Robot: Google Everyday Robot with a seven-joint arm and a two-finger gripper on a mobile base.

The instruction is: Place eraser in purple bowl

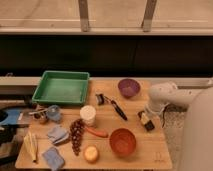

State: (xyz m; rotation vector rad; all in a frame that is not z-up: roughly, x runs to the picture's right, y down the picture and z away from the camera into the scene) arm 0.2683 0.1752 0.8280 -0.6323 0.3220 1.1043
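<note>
The gripper (145, 120) is down at the wooden table (150, 151) close to its right edge, its fingers closing on the small black eraser (148, 125), which sits at the tabletop. The purple bowl (129, 87) stands apart from it near the far edge. An orange bowl (122, 141) sits near the front edge, and a black-handled utensil (117, 108) lies between the bowls.

It looks like a robot test room: a wooden table (150, 152) laid with a green tray (61, 74), purple bowl (129, 87) and orange bowl (122, 141), and a white robot arm (162, 95) with its gripper (145, 120) low by the table's right edge.
</note>
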